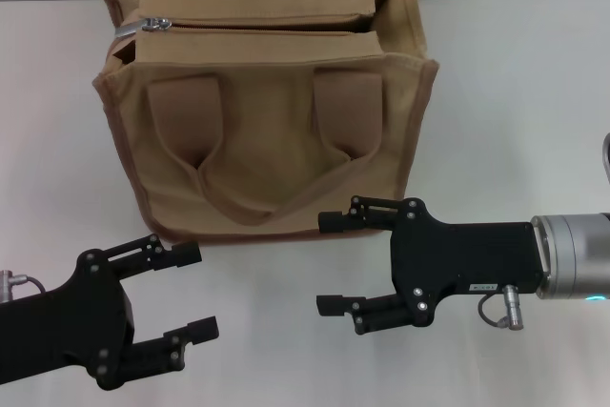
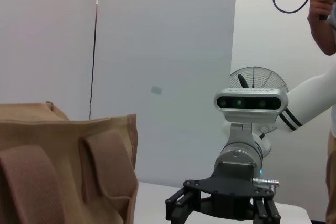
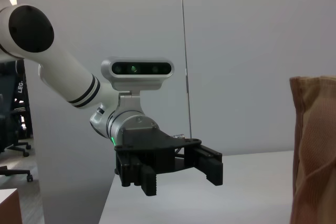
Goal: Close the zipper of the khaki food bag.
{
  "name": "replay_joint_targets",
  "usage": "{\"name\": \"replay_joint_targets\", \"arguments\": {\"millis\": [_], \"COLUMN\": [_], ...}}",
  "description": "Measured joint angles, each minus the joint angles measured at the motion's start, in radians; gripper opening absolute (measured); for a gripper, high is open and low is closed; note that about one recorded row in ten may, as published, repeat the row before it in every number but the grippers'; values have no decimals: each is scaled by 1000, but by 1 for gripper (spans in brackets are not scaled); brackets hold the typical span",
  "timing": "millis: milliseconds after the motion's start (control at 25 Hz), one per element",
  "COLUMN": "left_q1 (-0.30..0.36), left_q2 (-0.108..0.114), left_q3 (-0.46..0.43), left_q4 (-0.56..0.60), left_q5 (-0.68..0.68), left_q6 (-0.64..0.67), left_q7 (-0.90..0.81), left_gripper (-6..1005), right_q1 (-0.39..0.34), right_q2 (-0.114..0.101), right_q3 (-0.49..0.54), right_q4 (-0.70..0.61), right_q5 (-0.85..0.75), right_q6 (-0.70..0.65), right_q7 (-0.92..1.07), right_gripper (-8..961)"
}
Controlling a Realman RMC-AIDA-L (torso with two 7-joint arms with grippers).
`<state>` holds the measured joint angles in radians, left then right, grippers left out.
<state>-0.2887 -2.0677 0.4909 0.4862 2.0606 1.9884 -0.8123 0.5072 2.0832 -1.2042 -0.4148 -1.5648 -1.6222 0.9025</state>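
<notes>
Starting from your right gripper (image 1: 331, 263): it's hovering low over the white table (image 1: 534, 92) with its fingers spread wide and nothing between them, just short of the near bottom corner of the khaki food bag (image 1: 276, 154), not touching it as far as I can tell. Your left gripper (image 1: 195, 291) sits across from it on the other side, also spread open and empty, a bit further back from the bag's front face. Beyond both of them the bag stands upright, handle loops flopped down against the front panel. The zipper (image 1: 257, 27) runs along the top, well above and behind both grippers, and the silver slider (image 1: 152, 24) is parked at the end on your left arm's side, so the track looks basically fully closed. I'd say you're still at the approach step, nothing grabbed yet. Next move probably calls for lifting the left gripper up and over to pinch that little pull tab, while the right one steadies the far end of the bag, then dragging the slider across toward the right-arm end. Small tab, so line it up carefully.
</notes>
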Motion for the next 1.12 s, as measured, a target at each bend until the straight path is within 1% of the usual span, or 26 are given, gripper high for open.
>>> {"name": "replay_joint_targets", "arguments": {"millis": [520,640,680,720,760,800,840,880,920,960,1080,1120], "left_q1": [-10,-15,-17,-17,-18,-15,-15,-7,-5,-5,-7,-14], "left_q2": [0,-1,-2,-2,-3,-3,-3,-2,-1,-1,0,0], "left_q3": [-2,-19,-52,-52,-86,-156,-156,-247,-293,-293,-391,-416], "left_q4": [1,-2,-10,-10,-23,-58,-58,-99,-117,-117,-148,-159], "left_q5": [-2,-4,-19,-19,-44,-112,-112,-187,-217,-217,-266,-277], "left_q6": [-7,-7,-7,-7,-9,-22,-22,-45,-58,-58,-104,-125], "left_q7": [0,5,8,8,10,24,24,41,45,45,43,42], "left_gripper": [720,720,720,719,719,719,719,719,719,719,718,718], "right_q1": [8,4,2,2,1,0,0,-1,-1,-1,-2,-2], "right_q2": [2,3,5,5,5,6,6,6,6,6,6,6], "right_q3": [3,7,8,8,9,9,9,9,9,9,9,9], "right_q4": [-2,-1,2,2,5,12,27,64,84,84,163,163], "right_q5": [5,7,9,9,11,17,33,76,101,101,177,177], "right_q6": [26,27,27,27,27,27,27,24,20,20,3,3], "right_q7": [-1,-1,-1,-1,-2,-7,-18,-55,-79,-79,-172,-172], "right_gripper": [828,829,829,829,829,829,829,829,829,829,829,829]}}
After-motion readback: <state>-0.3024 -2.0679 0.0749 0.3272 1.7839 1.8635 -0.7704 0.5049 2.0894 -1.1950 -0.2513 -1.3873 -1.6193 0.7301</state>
